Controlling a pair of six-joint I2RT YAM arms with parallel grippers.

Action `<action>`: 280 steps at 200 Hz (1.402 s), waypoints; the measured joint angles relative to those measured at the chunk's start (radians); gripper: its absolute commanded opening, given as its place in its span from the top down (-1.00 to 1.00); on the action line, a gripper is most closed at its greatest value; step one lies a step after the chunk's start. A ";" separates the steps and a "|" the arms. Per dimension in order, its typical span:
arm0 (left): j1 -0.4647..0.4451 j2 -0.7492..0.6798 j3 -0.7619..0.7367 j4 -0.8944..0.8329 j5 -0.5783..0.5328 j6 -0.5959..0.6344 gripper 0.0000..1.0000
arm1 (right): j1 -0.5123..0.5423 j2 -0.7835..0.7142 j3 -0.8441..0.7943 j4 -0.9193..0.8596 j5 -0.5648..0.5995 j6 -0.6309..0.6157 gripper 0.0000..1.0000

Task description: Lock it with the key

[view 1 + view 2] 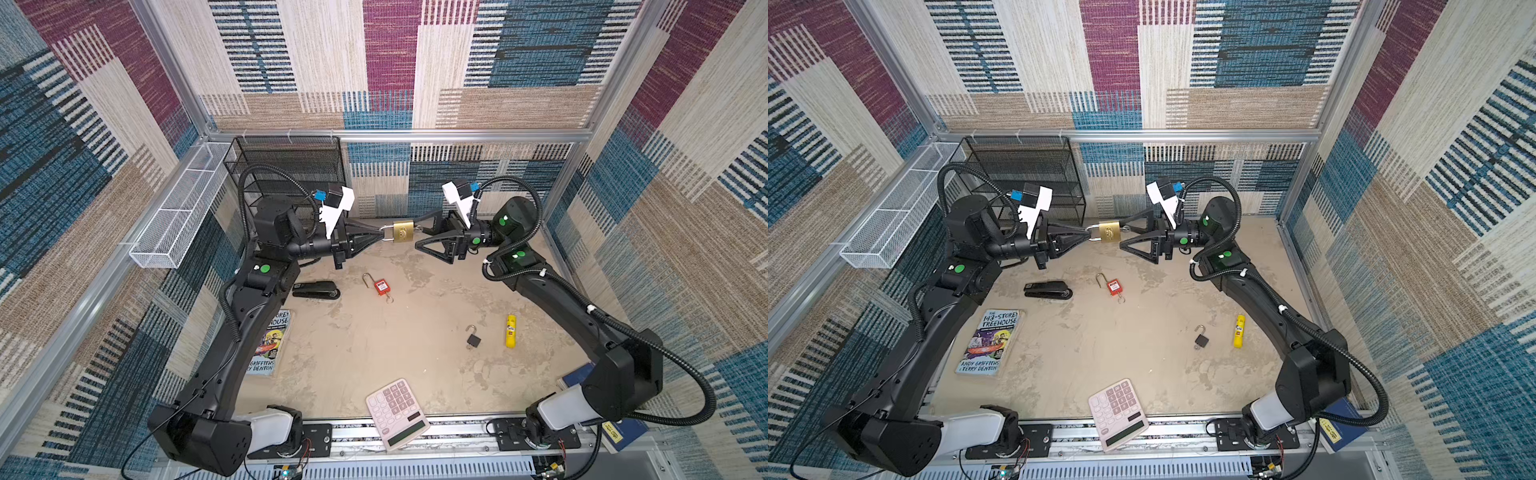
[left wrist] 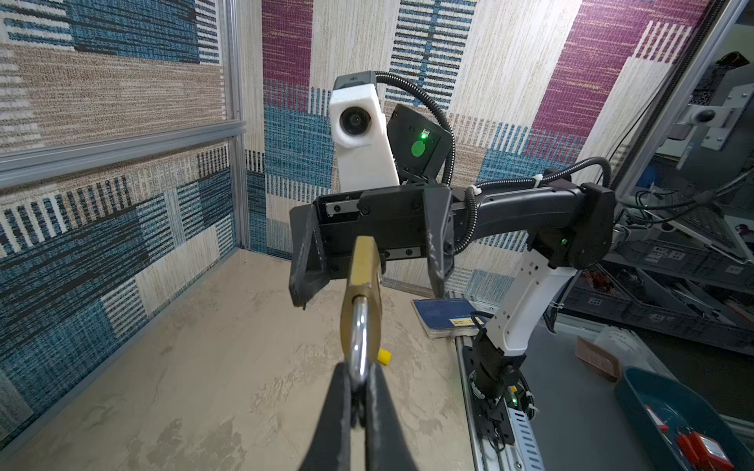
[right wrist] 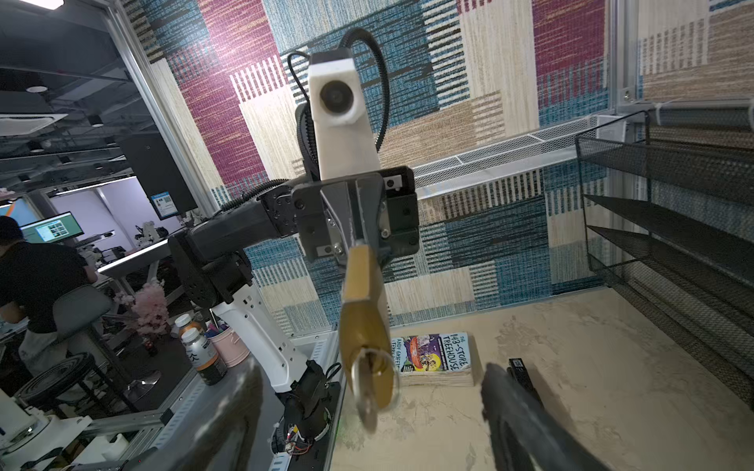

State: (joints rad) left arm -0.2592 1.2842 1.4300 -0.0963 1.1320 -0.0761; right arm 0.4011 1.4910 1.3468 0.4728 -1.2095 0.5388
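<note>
In both top views the brass padlock (image 1: 403,231) hangs in the air above the back edge of the table (image 1: 374,353), about midway along it, lying sideways between the two arms. The left claw (image 1: 380,235) is pressed together on the shackle (image 1: 389,227). This probably steadies the body so the other arm can work the lock. The right claw (image 1: 419,237) is spread, one finger on each side of the padlock's far end, and touches nothing that I can make out.

From the left wrist, the shackle (image 2: 359,338) runs straight into the pinched tips. It seems to be seated in the body (image 2: 365,281), so the padlock looks closed.

From the right wrist, the key (image 3: 369,407) sits in the keyhole at the padlock's end, with a ring around it. It lies between the blurred, parted fingers (image 3: 518,424). In my judgement that placing suits a grip and a turn.
</note>
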 measured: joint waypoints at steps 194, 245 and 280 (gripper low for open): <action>0.009 0.011 0.022 -0.086 0.026 0.043 1.00 | -0.016 0.017 0.077 -0.171 -0.048 -0.149 0.46; 0.011 0.013 0.022 -0.087 0.023 0.042 1.00 | -0.002 0.041 0.100 -0.181 -0.066 -0.143 1.00; 0.013 0.013 0.022 -0.094 0.024 0.043 1.00 | -0.002 0.040 0.099 -0.186 -0.066 -0.143 1.00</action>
State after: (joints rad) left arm -0.2459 1.2976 1.4517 -0.1902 1.1557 -0.0334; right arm 0.3992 1.5311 1.4460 0.2867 -1.2758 0.3958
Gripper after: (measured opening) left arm 0.071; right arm 0.065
